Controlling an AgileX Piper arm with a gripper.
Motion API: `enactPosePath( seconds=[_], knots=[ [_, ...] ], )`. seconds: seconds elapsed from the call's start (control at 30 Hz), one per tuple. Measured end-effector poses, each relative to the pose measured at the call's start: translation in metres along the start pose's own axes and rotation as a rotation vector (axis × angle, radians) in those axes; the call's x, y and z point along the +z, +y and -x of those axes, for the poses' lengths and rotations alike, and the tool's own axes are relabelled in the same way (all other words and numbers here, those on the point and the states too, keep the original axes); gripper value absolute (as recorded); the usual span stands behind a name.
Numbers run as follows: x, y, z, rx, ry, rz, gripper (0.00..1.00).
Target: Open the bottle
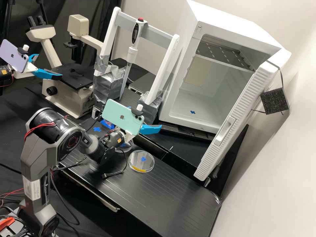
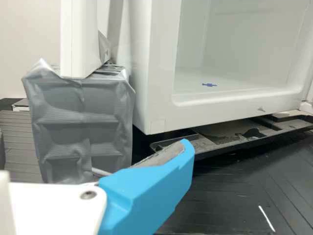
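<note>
In the high view the gripper [image 1: 150, 129] is held above the bench near the middle, behind a mint-green phone mounted on the wrist. One blue finger points toward the white open cabinet, and a bit of blue shows beyond the phone's upper edge. From the wrist, the gripper [image 2: 155, 183] shows a blue finger with a bare grey pad, nothing resting against it. It stands open, in front of the tape-wrapped block and the cabinet's lower corner. The other finger is largely hidden by the phone in the high view.
A round clear dish [image 1: 141, 161] lies on the black bench [image 1: 171, 194], with another partly behind the wrist. The white cabinet [image 1: 210, 95] has its door open at the right. A white frame [image 1: 164, 69] with a pipette and a microscope [image 1: 70, 95] stand behind.
</note>
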Motion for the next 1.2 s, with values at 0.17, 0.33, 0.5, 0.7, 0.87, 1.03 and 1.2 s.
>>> enactPosePath(
  seconds=[0.17, 0.33, 0.5, 0.7, 0.87, 1.03, 1.2],
  knots=[
    [0.0, 0.0, 0.0, 0.0, 0.0, 0.0, 1.0],
    [0.001, 0.0, 0.003, 0.0, 0.002, -0.002, 1.0],
    [-0.003, 0.007, 0.027, 0.007, 0.028, -0.031, 1.0],
    [-0.02, 0.011, 0.059, 0.044, 0.128, -0.05, 1.0],
    [-0.04, -0.006, 0.072, -0.003, 0.224, -0.025, 1.0],
    [-0.052, -0.023, 0.076, -0.054, 0.262, 0.024, 1.0],
    [-0.052, -0.036, 0.074, -0.091, 0.248, 0.044, 1.0]
  ],
)
